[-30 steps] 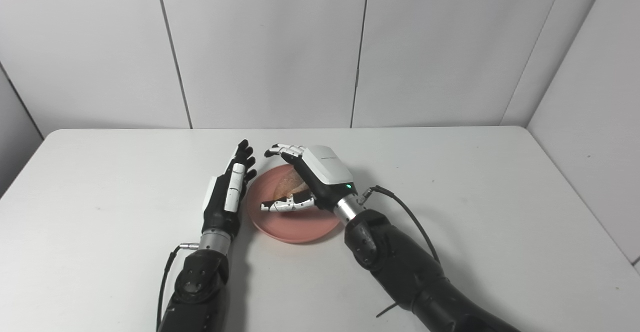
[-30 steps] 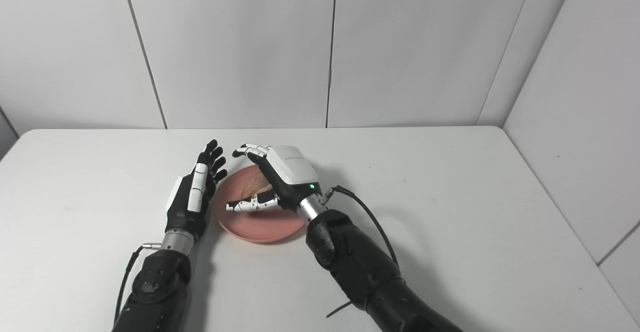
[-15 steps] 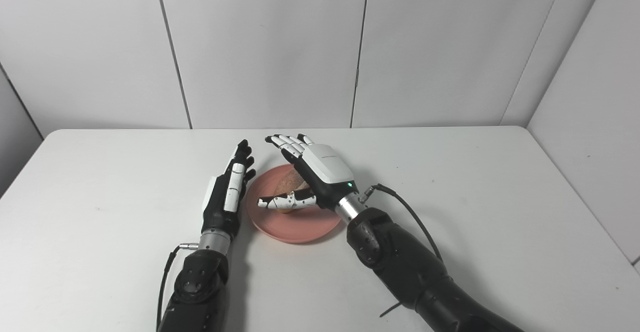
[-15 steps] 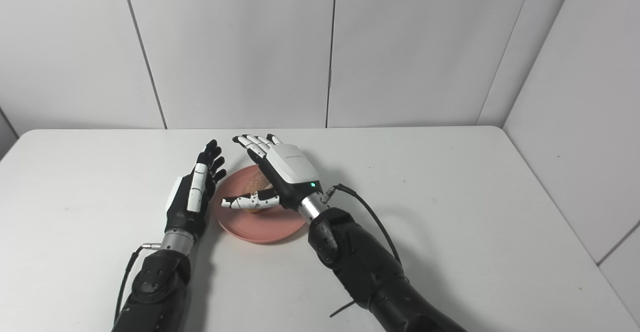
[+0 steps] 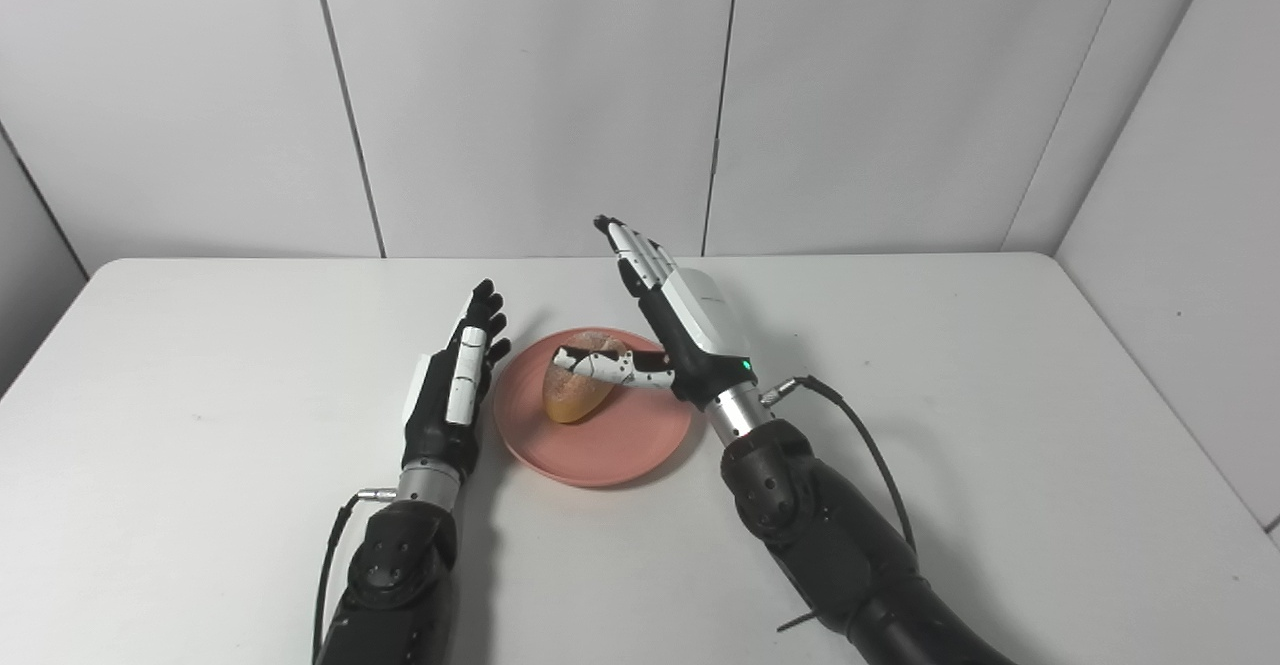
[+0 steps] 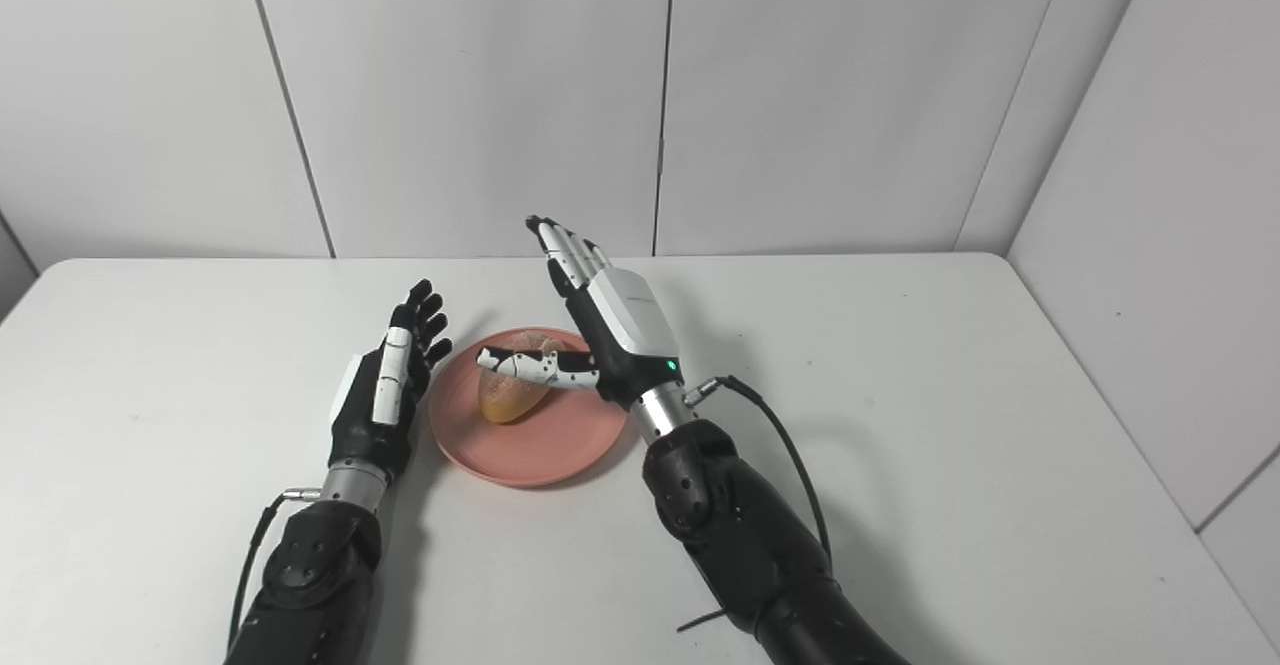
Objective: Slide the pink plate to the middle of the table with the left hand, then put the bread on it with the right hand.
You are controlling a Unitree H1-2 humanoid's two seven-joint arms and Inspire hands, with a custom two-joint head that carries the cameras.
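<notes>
Since a second ago: right hand [image 5: 690,330] lifted off bread [image 5: 577,388], fingers [image 5: 632,244] now straight, spread apart from thumb, pointing 11 o'clock, holding nothing. Bread lies on pink plate [image 5: 600,445], toward its 10 o'clock side, thumb hanging over it. Plate sits near table [image 5: 200,425] middle. Left hand [image 6: 385,390] unmoved at plate's 9 o'clock, edge-on just beside rim, fingers straight and together, empty, likely bracing plate. Release looks done; task seems complete.

My right hand [image 5: 690,330] has let go, opened flat and is lifting away, thumb still over the bread [image 5: 577,388] lying on the pink plate [image 5: 610,445].
</notes>
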